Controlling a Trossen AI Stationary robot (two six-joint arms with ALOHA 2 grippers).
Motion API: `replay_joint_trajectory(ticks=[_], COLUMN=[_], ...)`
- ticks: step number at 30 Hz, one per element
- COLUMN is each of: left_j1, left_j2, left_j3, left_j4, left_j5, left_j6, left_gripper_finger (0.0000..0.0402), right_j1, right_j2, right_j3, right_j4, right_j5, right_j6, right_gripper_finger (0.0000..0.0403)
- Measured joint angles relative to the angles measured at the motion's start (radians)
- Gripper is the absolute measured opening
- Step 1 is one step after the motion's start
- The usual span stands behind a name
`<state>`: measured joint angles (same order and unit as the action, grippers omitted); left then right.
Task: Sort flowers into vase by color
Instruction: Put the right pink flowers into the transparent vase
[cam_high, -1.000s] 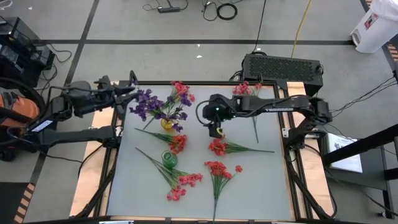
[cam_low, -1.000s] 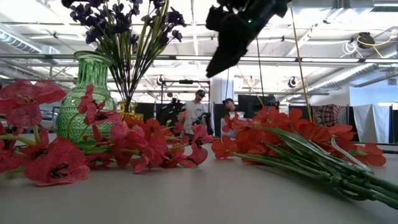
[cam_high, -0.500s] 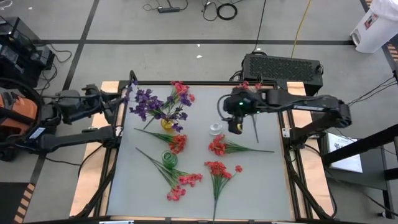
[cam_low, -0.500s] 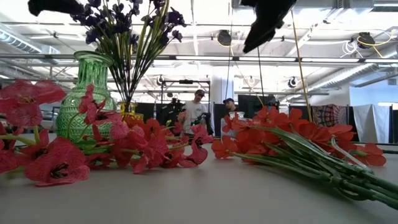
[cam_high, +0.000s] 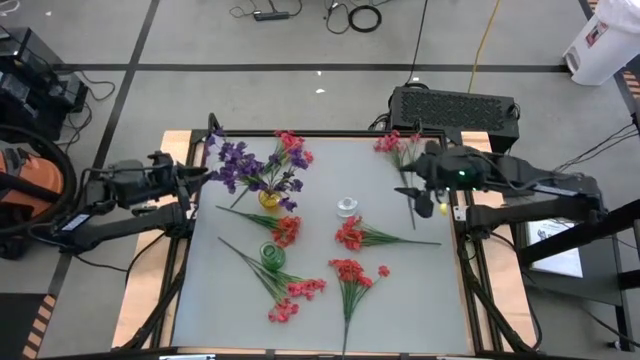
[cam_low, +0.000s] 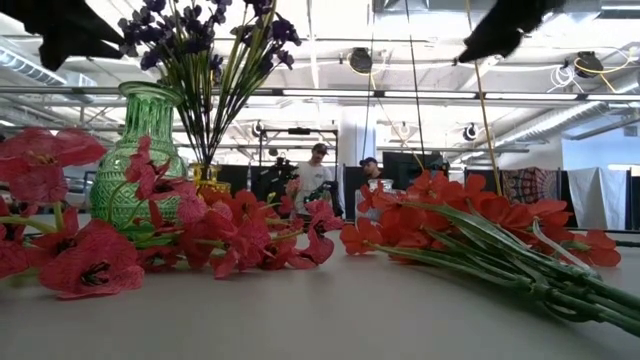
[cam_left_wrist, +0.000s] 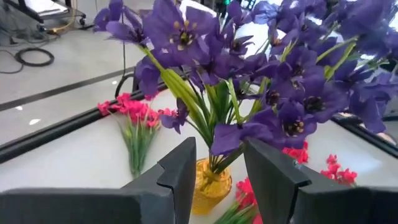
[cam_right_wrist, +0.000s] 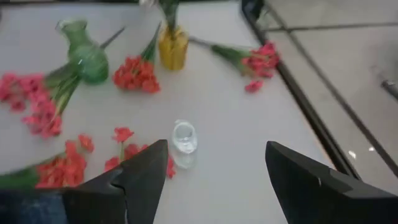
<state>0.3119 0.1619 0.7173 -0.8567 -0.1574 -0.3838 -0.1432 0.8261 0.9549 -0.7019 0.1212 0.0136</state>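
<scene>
Purple flowers (cam_high: 250, 165) stand stem-down in a small yellow vase (cam_high: 268, 198), shown close in the left wrist view (cam_left_wrist: 208, 186). A green glass vase (cam_high: 272, 254) and a small clear vase (cam_high: 346, 207) stand on the table. Several pink-red sprigs (cam_high: 352, 236) lie flat around them. My left gripper (cam_high: 200, 172) is open at the table's left edge, level with the purple blossoms (cam_left_wrist: 280, 93). My right gripper (cam_high: 420, 198) is open and raised above a pink-red sprig's stem (cam_high: 410, 205) by the right edge, with the clear vase (cam_right_wrist: 184, 142) ahead of it.
The pink-red sprigs lie at the far edge (cam_high: 290, 146), the far right corner (cam_high: 396, 143), the middle (cam_high: 286, 230) and the near half (cam_high: 350, 272). A black box (cam_high: 455, 108) sits beyond the far edge. People stand far off in the room (cam_low: 318, 180).
My right gripper has risen and drawn away from the table's centre toward the right edge, uncovering the clear vase that stands where it was. My left gripper has come down beside the purple flowers and moved a little toward the near side.
</scene>
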Motion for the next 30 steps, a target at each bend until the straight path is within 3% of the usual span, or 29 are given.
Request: replay_joint_trajectory(ticks=[7,14,18,22,30], left_j1=[0.0,0.0,0.0,0.0,0.0], left_j2=[-0.029,-0.029,-0.026,-0.026,-0.025], left_j3=[-0.047,-0.18,-0.261,-0.315,-0.319], left_j4=[0.014,0.114,0.292,0.455,0.445], left_j5=[-0.005,0.001,0.053,0.103,0.135], left_j6=[-0.051,-0.083,-0.084,-0.083,-0.062], left_gripper_finger=[0.0141,0.0141,0.0141,0.0141,0.0141], right_j1=[-0.001,-0.001,-0.001,-0.001,-0.001], right_j2=[-0.204,-0.247,-0.239,-0.23,-0.222], right_j3=[-0.255,-0.429,-0.475,-0.489,-0.489], right_j4=[0.136,0.245,0.288,0.294,0.295], right_j5=[0.043,0.16,0.295,0.329,0.324], right_j6=[0.06,0.13,0.176,0.185,0.19], right_gripper_finger=[0.0263,0.0263,0.0263,0.0263,0.0263])
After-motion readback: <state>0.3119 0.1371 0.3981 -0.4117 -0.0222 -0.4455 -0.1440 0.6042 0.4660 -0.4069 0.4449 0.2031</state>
